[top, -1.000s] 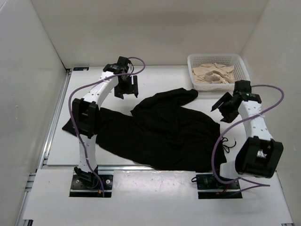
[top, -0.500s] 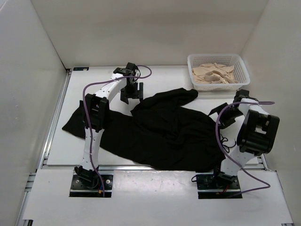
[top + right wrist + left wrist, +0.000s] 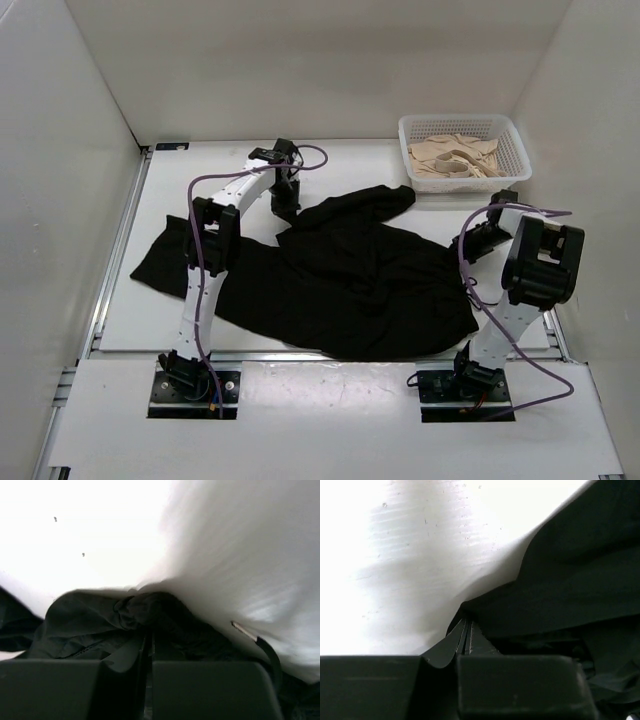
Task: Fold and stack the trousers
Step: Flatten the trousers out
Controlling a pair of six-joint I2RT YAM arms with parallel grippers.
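Top cam: I see trousers [image 3: 340, 275] spread wrinkled on tabletop [image 3: 350, 165], near side and left of basket [image 3: 460, 119]. L end effector [image 3: 286, 208] at trousers' edge far left of basket, R end effector [image 3: 470, 245] at edge just below basket; jaws unreadable there. Wrist cams alone show both pressed together, each pinching fold of black fabric.

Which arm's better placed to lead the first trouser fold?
Right, probably: the right tool is shut on the right end of the trousers, the cloth spread leftward to fold over. The left tool pinches the far edge mid-garment.
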